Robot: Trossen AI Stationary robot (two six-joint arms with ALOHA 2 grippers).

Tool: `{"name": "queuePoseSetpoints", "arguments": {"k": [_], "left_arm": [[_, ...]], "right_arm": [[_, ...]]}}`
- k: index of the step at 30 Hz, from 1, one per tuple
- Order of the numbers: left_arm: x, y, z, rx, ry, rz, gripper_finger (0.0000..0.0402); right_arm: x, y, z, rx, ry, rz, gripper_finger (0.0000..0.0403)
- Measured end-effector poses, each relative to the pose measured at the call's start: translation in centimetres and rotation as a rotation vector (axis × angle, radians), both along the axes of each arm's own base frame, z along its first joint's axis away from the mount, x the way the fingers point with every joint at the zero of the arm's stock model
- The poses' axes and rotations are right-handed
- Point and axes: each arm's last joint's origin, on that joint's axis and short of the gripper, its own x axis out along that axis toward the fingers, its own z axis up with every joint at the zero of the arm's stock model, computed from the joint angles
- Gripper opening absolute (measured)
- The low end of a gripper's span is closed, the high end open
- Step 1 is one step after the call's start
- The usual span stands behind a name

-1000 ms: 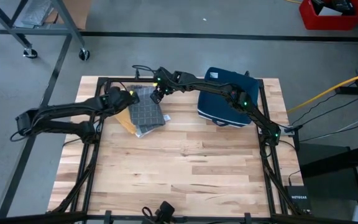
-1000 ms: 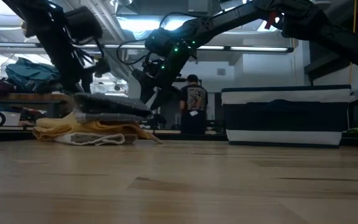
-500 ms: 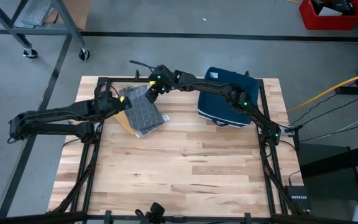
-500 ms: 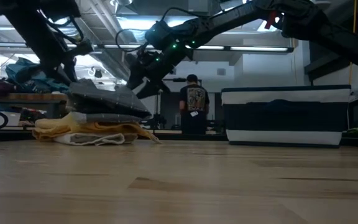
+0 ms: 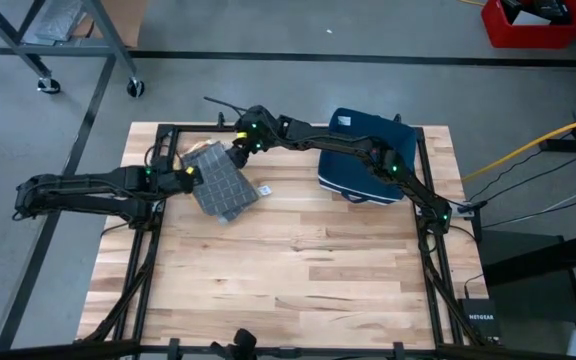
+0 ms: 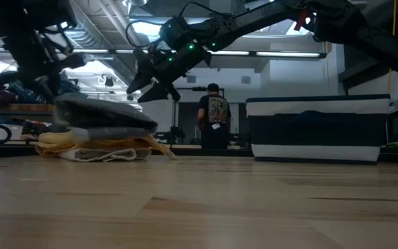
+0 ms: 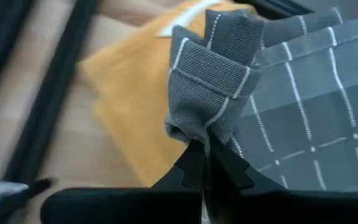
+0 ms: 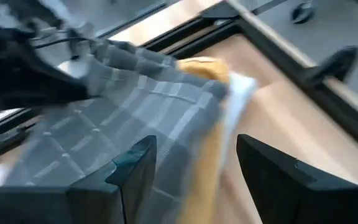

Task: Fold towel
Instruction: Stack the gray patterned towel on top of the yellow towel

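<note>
A grey checked towel (image 5: 220, 185) lies folded on a yellow towel (image 6: 95, 144) at the table's far left. My left gripper (image 5: 190, 176) sits at the grey towel's left edge, shut on it. My right gripper (image 5: 236, 147) hangs open above the grey towel's far edge (image 8: 104, 124) and is clear of it in the low view (image 6: 147, 79). Under the grey towel (image 6: 102, 114), the yellow towel rests flat on the table and shows at its sides (image 7: 129, 81). My left gripper (image 7: 207, 168) pinches a bunched, folded-over hemmed edge (image 7: 207, 127) of the grey towel between its two fingers, several layers thick. The fingers come from the table's left. The rest of the towel lies spread on the yellow towel.
A dark blue bag (image 5: 368, 155) lies at the table's far right, under my right arm. Black frame rails (image 5: 153, 230) run along both sides of the table. Bare wood (image 5: 298, 260) fills the middle and near part. A person (image 6: 215, 124) stands in the room behind.
My left gripper has moved toward the table's left and near edge, still shut on the grey towel, and has dragged the towel left so that it covers more of the yellow one. My right gripper has risen and moved slightly left, still over the towel's far edge.
</note>
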Motion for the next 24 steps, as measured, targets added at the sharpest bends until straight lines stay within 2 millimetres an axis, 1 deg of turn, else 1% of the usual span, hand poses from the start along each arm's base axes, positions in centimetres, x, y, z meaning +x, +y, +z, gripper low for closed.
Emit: {"name": "queuePoseSetpoints", "arguments": {"k": [2,6,13,18,21,24], "left_arm": [[-0.1,0.0,-0.1,-0.001,0.006,0.027,0.0000],[0.0,0.1,-0.1,0.013,0.024,0.016,0.0012],[-0.2,0.3,-0.2,0.005,0.022,0.055,0.0044],[-0.3,0.5,-0.2,0.005,0.024,0.080,0.0075],[-0.3,0.7,-0.2,0.005,0.022,0.092,0.0094],[-0.3,0.7,-0.2,0.005,0.022,0.099,0.0105]], "right_arm": [[-0.1,-0.2,0.0,-0.021,0.011,-0.039,0.0229],[-0.1,-0.5,-0.1,-0.052,0.022,-0.094,0.0229],[0.1,0.0,0.1,-0.040,-0.004,-0.054,0.0229],[0.5,1.5,0.8,-0.009,-0.037,0.063,0.0229],[0.9,3.1,1.0,-0.010,-0.045,0.111,0.0229],[1.4,4.7,0.8,-0.066,-0.028,0.124,0.0229]]}}
